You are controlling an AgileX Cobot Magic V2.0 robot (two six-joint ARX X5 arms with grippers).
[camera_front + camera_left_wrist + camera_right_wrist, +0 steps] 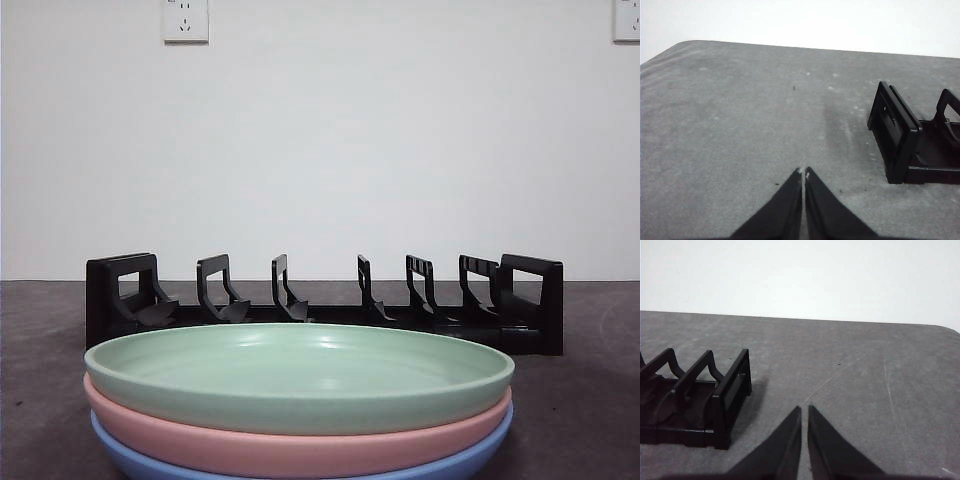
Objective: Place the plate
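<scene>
My left gripper (pixel 803 172) hangs over bare grey bench (pixel 740 125) with its jaws pressed together and nothing between them, just off one end of the black plastic slotted dish rack (pixel 912 142); my right gripper (pixel 804 410) is likewise closed and empty off the rack's other end. Neither is near the plates. The pale green round plate (pixel 300 375) lies on top of a pink plate (pixel 300 445) and a blue plate (pixel 300 470) at the bench's near edge, in front of the rack. I judge the risk lies in the pickup: the nested rims leave little room, so a jaw could catch the pink plate too, or shove the stack off the edge.
</scene>
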